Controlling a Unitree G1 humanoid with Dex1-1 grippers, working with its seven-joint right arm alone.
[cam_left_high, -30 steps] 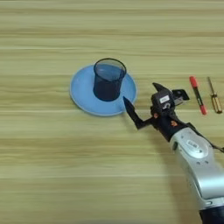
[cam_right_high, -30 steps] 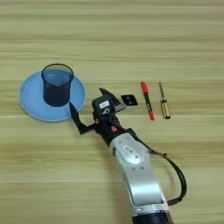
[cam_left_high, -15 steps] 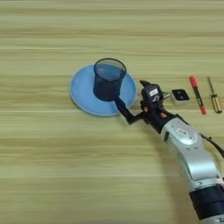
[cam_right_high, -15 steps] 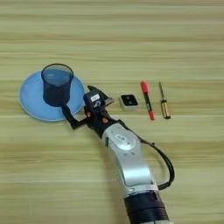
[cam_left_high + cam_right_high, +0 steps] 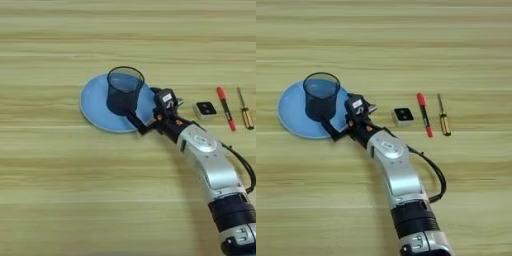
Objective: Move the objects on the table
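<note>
- Jaws of the right gripper (image 5: 142,111): spreading open beside the mesh pen cup (image 5: 124,90), one black finger (image 5: 136,121) lying over the plate's right rim, grasping nothing.
- Mesh pen cup: standing upright on the round blue plate (image 5: 95,106), mid-bench.
- White block (image 5: 205,110): lying right of the gripper, apart from it.
- Red pen (image 5: 225,107) and a small screwdriver (image 5: 244,108): lying toward the bench's right edge.

Mesh pen cup (image 5: 321,95) stands on blue plate (image 5: 291,112), gripper (image 5: 341,117) beside it.
</note>
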